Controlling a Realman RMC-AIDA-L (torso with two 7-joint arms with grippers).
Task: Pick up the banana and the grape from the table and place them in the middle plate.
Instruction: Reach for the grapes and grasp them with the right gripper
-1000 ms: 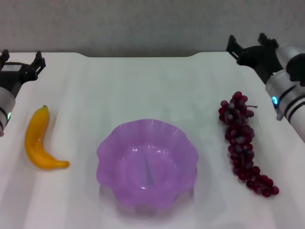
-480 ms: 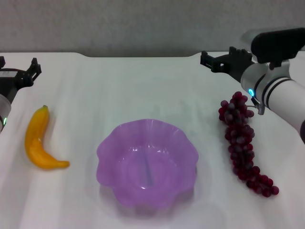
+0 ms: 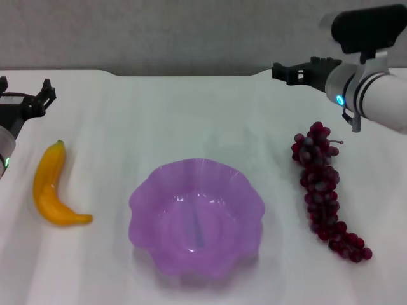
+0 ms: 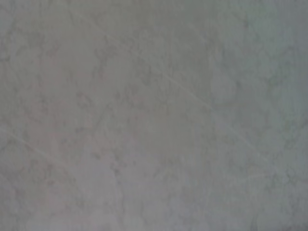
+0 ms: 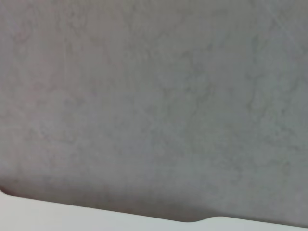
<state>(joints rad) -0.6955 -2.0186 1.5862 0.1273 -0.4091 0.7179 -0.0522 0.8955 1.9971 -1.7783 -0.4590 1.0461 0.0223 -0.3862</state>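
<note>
White tabletop fills your head view, its dark notched far edge running along the top under a grey wall. Dead centre and low in the frame you've got the lilac scalloped plate, sitting with nothing in it. Over at the left, the banana lies flat on the table, green stem tip pointing up-frame, well apart from the plate. On the right, the bunch of dark red grapes stretches from mid-right down toward the lower right corner, also resting on the table and clear of the plate. Your right gripper is up in the upper right, hanging above the far edge of the table, up-frame of the grapes and holding nothing; whether its fingers are parted you cannot tell from here. Your left gripper sits at the far left edge, up-frame of the banana, black fingers spread apart and nothing between them. Both wrist views give you only mottled grey wall, with a sliver of white table along the bottom of the right one.
</note>
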